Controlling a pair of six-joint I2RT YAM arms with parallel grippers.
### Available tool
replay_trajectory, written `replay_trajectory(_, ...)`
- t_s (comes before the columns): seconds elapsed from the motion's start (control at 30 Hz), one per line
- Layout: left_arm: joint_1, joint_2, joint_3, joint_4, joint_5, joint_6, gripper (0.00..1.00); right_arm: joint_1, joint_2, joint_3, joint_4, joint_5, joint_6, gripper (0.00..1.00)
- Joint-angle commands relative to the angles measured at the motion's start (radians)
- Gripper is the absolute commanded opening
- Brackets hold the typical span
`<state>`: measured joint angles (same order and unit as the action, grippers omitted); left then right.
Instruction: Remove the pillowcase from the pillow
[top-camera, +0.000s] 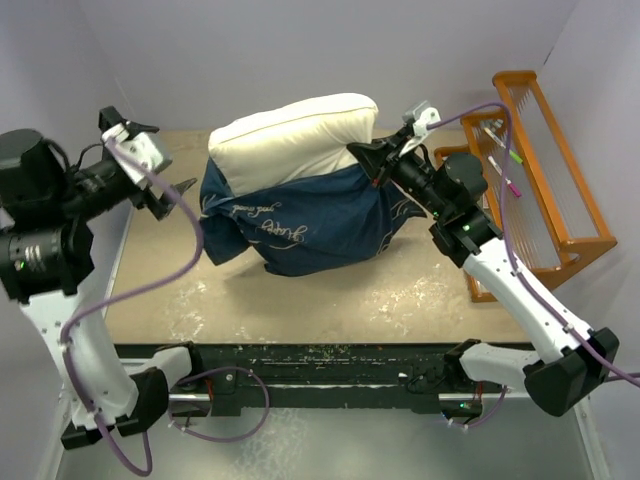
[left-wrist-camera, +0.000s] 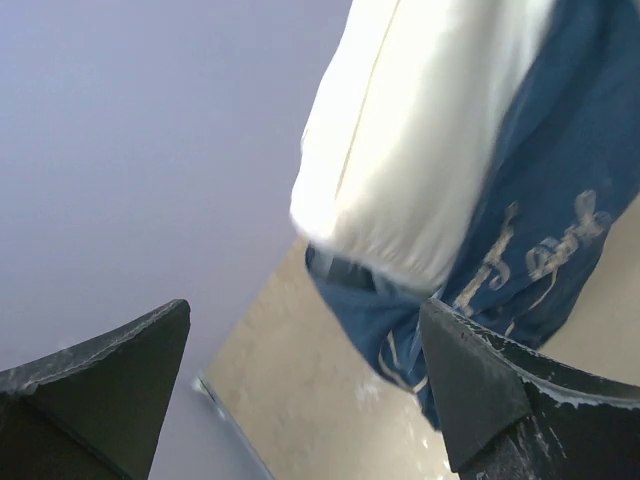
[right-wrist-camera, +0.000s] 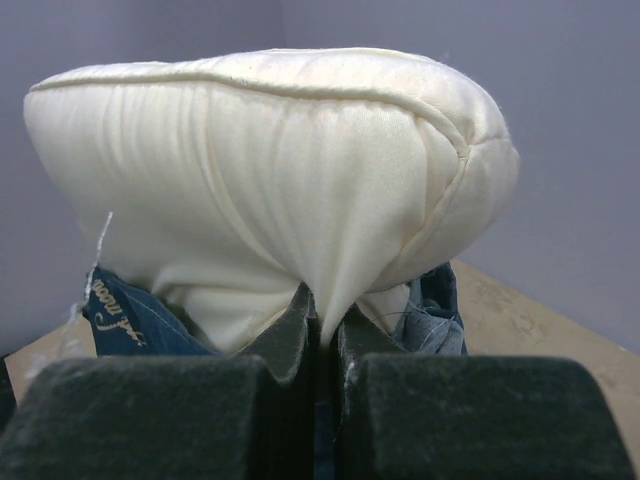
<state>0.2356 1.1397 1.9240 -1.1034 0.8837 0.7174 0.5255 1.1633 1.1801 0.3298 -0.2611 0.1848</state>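
Your plump, cream, seamed pillow (top-camera: 295, 135) stands half out of the crumpled navy cloth pillowcase (top-camera: 300, 225) near the tan table (top-camera: 450, 300)'s far edge. Your right gripper (right-wrist-camera: 325, 345), reaching in level, pinches the pillow's gathered cream fabric. Your left gripper (left-wrist-camera: 305, 310) hangs spread and empty at the left.

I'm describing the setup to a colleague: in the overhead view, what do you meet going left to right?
From the left: left gripper, open → pillow → right gripper, pinching the pillow's edge → orange rack.

The plump cream cloth pillow (top-camera: 295, 135) at upper centre has a soft satin sheen, smooth with fine gathers. Below it, the dark navy cloth pillowcase (top-camera: 300, 225) looks matt and crumpled. The tan tabletop (top-camera: 300, 300) is dull, scuffed whitish. At right, the orange wooden rack (top-camera: 545, 268) is faintly glossy.
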Motion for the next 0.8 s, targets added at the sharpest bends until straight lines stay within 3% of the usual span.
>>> replay_trajectory(0.0,0.004,0.002,0.088,0.019,0.191,-0.074,0.99,0.048,0.027,0.094,0.140,-0.022,0.007,0.00)
replay_trajectory(0.2,-0.004,0.077,0.086,0.052,0.260,-0.146,0.99,0.206,0.120,0.175,0.103,0.028,-0.055,0.00)
replay_trajectory(0.27,-0.035,0.101,0.081,0.047,0.223,-0.150,0.99,0.241,0.153,0.205,0.098,0.034,-0.060,0.00)
replay_trajectory(0.4,-0.219,0.139,0.052,0.035,0.038,-0.136,0.99,0.279,0.204,0.250,0.096,0.033,-0.065,0.00)
replay_trajectory(0.67,-0.265,0.191,0.021,-0.010,0.029,-0.130,0.99,0.291,0.229,0.271,0.079,0.031,-0.069,0.00)
replay_trajectory(0.73,-0.285,0.199,0.005,-0.026,0.024,-0.140,0.88,0.292,0.231,0.274,0.072,0.037,-0.070,0.00)
replay_trajectory(0.77,-0.294,0.199,-0.012,-0.028,0.011,-0.148,0.77,0.291,0.232,0.277,0.068,0.047,-0.068,0.00)
